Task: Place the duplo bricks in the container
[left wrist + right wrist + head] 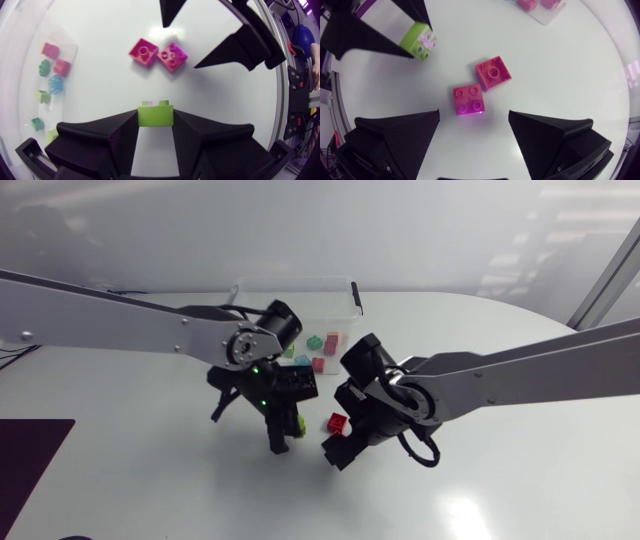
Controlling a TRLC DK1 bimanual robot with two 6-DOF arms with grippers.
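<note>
My left gripper (155,120) is shut on a lime-green duplo brick (155,114), one finger on each side; the head view shows this brick (297,422) low over the table. Just ahead of it two pink-red bricks (143,52) (172,56) lie side by side on the table. My right gripper (474,125) hangs open above that pair, the magenta brick (468,99) and the red brick (493,73) lying ahead of its fingers. The green brick (422,41) also shows in the right wrist view, in my other arm's fingers. The clear container (295,283) stands behind both grippers.
Several coloured bricks (325,345) lie inside the container, seen through its wall (30,30) in the left wrist view. The two arms meet closely at mid-table, with the right gripper (338,448) beside the left gripper (285,430). A dark mat (30,455) lies at the table's left front.
</note>
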